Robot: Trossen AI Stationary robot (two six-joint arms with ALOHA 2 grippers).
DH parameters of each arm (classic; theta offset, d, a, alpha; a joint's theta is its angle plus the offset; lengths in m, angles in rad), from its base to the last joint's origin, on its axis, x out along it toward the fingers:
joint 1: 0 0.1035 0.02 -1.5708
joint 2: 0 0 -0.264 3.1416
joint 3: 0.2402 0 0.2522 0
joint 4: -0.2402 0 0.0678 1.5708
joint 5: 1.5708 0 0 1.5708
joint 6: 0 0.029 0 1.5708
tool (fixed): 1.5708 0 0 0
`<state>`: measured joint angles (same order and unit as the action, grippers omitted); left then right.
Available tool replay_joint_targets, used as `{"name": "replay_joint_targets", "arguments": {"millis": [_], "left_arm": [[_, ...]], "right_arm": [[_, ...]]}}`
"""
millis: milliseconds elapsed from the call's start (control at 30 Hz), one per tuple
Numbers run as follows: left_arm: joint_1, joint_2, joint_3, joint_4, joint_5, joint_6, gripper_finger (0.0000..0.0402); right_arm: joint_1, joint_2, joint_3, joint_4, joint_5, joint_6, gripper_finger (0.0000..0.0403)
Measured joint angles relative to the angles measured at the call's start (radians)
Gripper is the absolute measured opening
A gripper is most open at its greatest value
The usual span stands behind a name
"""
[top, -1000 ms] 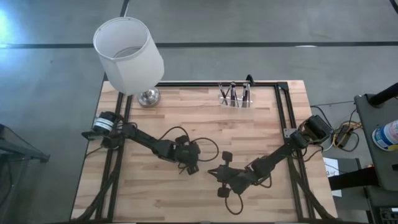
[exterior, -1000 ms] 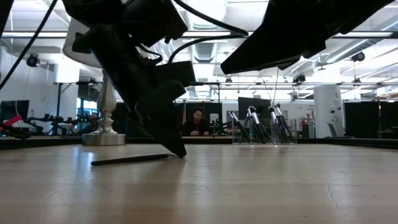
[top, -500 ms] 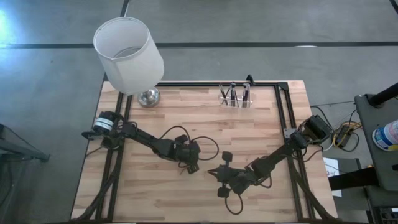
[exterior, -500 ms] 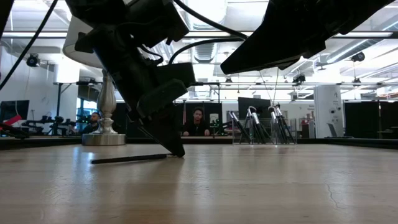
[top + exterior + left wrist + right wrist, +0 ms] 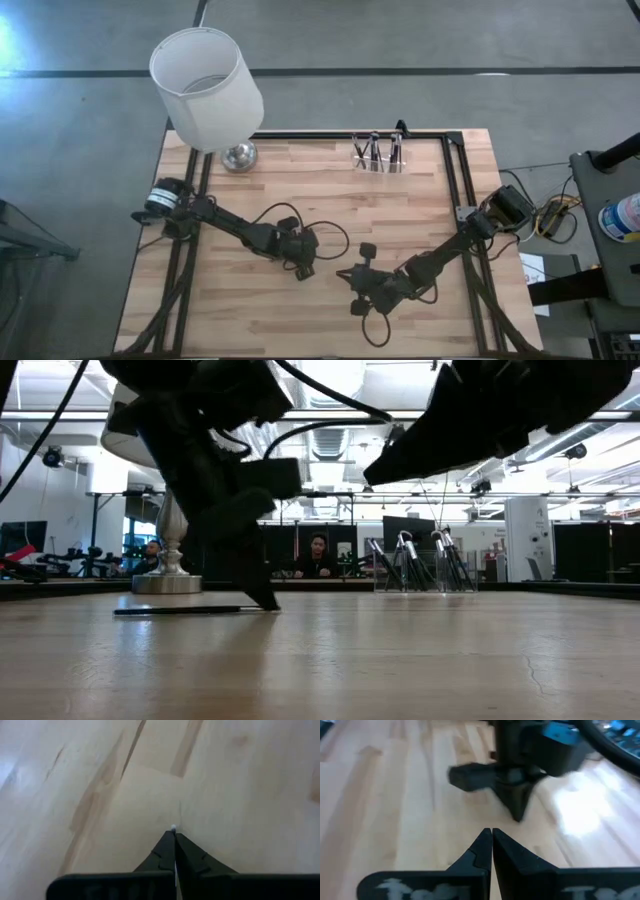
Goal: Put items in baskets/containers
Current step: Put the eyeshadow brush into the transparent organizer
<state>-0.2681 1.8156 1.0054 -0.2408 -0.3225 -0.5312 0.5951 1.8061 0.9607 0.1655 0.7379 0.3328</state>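
Left claw (image 5: 303, 271): presses its fingers together on one end of a thin dark stick (image 5: 180, 610), tips down at the wooden table (image 5: 420, 220), a little toward 7 o'clock from the table's middle. Seen from table height, touches the boards with its point (image 5: 268, 603) and trails the stick flat along the wood toward 9 o'clock. In the left wrist view shows only a pale dot (image 5: 173, 826) between the closed fingertips (image 5: 167, 847); the rest of the stick hidden there.

Right claw (image 5: 347, 277): pressed together on nothing, just beside the left claw at its 3 o'clock, pointing straight at it. Faces the left claw's dark body across bare wood in the right wrist view (image 5: 491, 832).

Clear holder (image 5: 378, 155): stands at the table's far edge, toward 1 o'clock from the left claw and well apart from both. Holds several more sticks (image 5: 405, 560), leaning upright.

Lamp: white shade (image 5: 205, 85) over the 11 o'clock corner, metal foot (image 5: 238, 155) on the wood beneath.

Beyond the table: a seated person (image 5: 317, 557), far back in the room.
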Motion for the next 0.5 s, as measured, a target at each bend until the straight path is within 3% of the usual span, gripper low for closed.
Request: {"name": "replay_joint_targets", "arguments": {"millis": [267, 367, 500], "left_arm": [[-0.05, -0.076, -0.002, 0.009, -0.084, 0.02, 0.0], [-0.07, -0.1, -0.002, 0.04, -0.121, 0.033, 0.0], [-0.094, -0.135, -0.024, 0.13, -0.169, 0.048, 0.0]], "right_arm": [[0.021, -0.002, -0.066, 0.022, 0.077, 0.049, 0.0009], [0.02, -0.002, -0.143, 0.175, 0.077, 0.056, 0.0008], [0.018, -0.002, -0.272, 0.509, 0.07, 0.014, 0.0009]]}}
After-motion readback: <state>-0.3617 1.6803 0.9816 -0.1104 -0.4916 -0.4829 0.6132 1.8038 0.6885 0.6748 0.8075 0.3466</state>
